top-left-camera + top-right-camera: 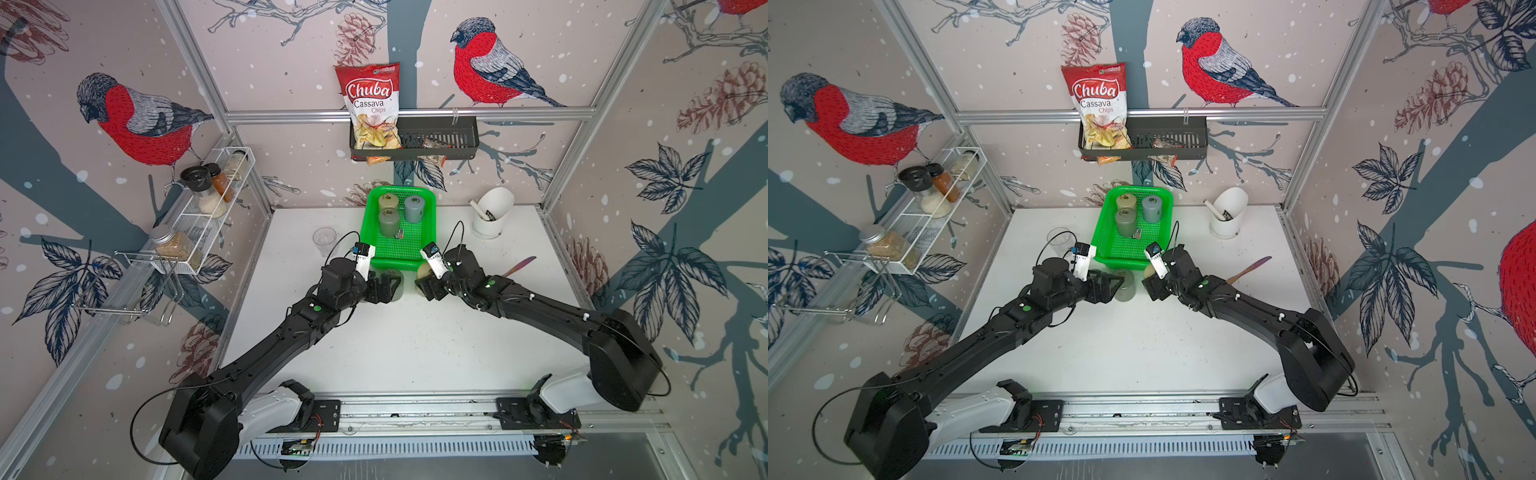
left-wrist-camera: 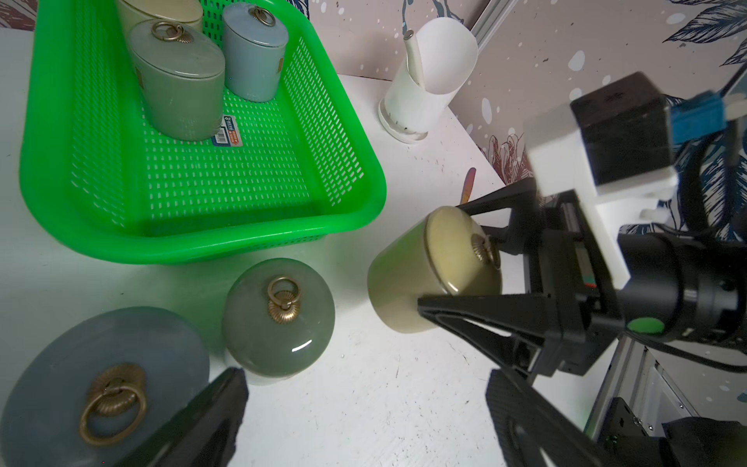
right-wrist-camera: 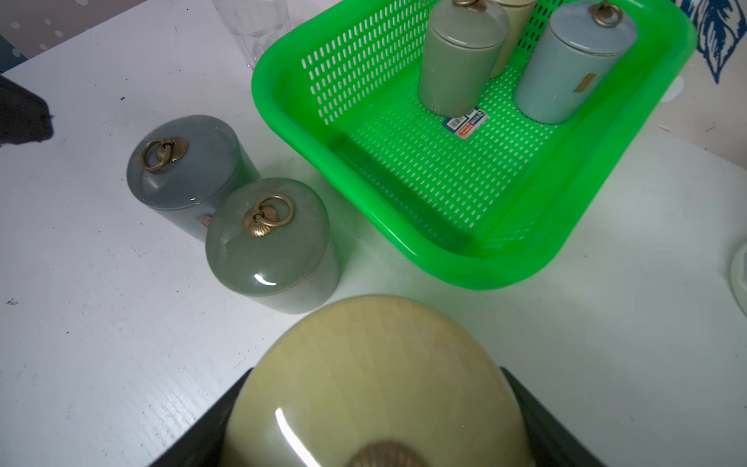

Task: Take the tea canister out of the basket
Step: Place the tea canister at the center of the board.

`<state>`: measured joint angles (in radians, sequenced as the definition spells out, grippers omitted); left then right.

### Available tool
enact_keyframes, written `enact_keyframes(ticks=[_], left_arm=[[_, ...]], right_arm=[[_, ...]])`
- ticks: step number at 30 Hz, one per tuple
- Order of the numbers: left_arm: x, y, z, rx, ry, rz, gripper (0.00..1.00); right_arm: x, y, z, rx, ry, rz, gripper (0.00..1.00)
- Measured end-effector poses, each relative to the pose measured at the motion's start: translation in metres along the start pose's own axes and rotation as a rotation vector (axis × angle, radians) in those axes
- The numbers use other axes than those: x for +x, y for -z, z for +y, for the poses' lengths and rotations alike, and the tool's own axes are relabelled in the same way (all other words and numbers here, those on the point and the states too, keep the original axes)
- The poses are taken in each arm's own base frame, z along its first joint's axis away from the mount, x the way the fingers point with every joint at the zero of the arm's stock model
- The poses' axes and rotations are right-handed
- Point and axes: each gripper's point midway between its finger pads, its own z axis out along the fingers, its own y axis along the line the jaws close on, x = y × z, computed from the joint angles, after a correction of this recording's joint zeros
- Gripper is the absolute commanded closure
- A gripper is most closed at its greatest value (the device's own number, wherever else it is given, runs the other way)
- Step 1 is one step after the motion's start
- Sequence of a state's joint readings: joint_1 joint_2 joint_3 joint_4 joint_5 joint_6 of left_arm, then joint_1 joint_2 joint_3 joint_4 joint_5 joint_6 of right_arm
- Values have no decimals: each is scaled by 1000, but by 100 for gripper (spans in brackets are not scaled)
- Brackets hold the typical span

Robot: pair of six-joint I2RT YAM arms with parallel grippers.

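While left jaws spread, right jaws pinch a cream canister (image 2: 408, 283), mostly hidden overhead.

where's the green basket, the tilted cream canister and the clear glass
green basket (image 1: 395, 265): in a top view, on its near rim
tilted cream canister (image 2: 400, 283): left wrist view, on its side wall
clear glass (image 1: 325, 241): in a top view, on its side wall

White table (image 1: 415, 332): green basket (image 2: 202, 246) at the back, grey canister (image 3: 190, 170) and green canister (image 3: 271, 242) side by side before its near rim, glass (image 1: 325, 240) left, white holder (image 1: 490, 216) and spatula (image 1: 517, 266) right.
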<state>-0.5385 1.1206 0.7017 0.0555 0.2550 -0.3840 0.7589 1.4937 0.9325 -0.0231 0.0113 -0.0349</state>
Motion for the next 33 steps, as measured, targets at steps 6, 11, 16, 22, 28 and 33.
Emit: enact_keyframes(ticks=[6, 11, 16, 22, 28, 33], left_arm=[[-3, 0, 3, -20, -11, -14, 3], [-5, 1, 8, -49, -19, -26, 3], [-5, 1, 10, -58, -17, -27, 3], [-5, 1, 11, -65, -17, -28, 3], [-7, 1, 11, -67, -18, -32, 3], [-8, 1, 10, -67, -19, -34, 3]], right_arm=[[10, -24, -3, 30, -11, 16, 48], [16, -37, -2, 32, -13, 27, 47], [21, -45, -2, 41, -25, 32, 46], [28, -52, -4, 53, -25, 44, 44], [36, -58, -4, 55, -24, 64, 42], [36, -61, -4, 58, -24, 66, 32]])
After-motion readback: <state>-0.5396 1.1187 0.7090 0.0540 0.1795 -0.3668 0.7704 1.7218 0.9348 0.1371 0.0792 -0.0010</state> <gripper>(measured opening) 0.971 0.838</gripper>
